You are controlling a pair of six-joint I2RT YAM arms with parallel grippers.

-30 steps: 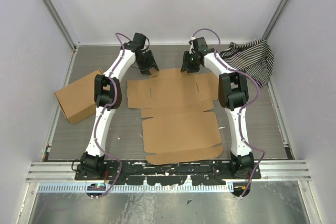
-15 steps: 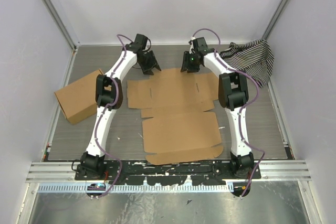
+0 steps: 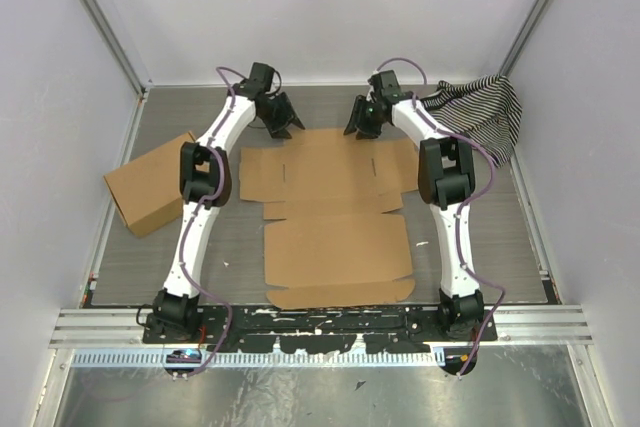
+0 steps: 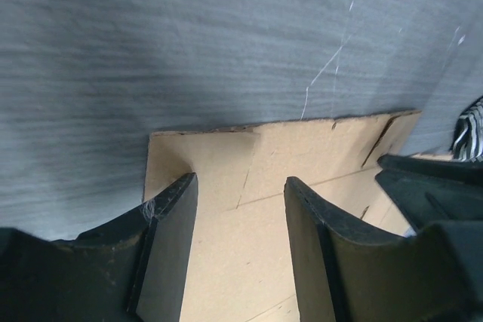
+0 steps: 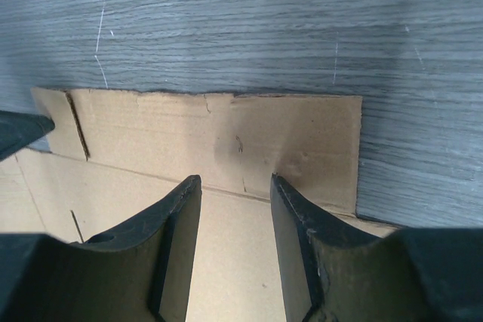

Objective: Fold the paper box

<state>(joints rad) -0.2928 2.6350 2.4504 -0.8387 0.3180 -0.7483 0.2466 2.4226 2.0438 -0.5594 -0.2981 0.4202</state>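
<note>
**Operator:** Where am I standing right now?

**Observer:** Paper box [image 3: 335, 212] is lying flat and unfolded on the counter [image 3: 500, 237]. Blocky box [image 3: 150, 182] is sitting apart off its left side, striped cloth [image 3: 480, 112] bunching off its far right corner. Your left hand [image 4: 240, 194] and right hand [image 5: 235, 190] are both hovering at its far flap [image 5: 226, 137], jaws spread, gripping nothing. Can't tell whether the fingertips [image 4: 177, 201] are touching the card.

**Operator:** What's worrying you?

**Observer:** The flap is lying flush on the counter, so you're likely going to be fighting to get a finger under it. If you're pressing down and dragging, the whole paper box is probably sliding toward its near edge instead of creasing. If one hand is lifting ahead of the other, you're risking a skewed fold, or a tear starting at the slits [image 5: 78, 126] beside the flap. Nothing is pinning its middle, as far as I'm judging.
</note>
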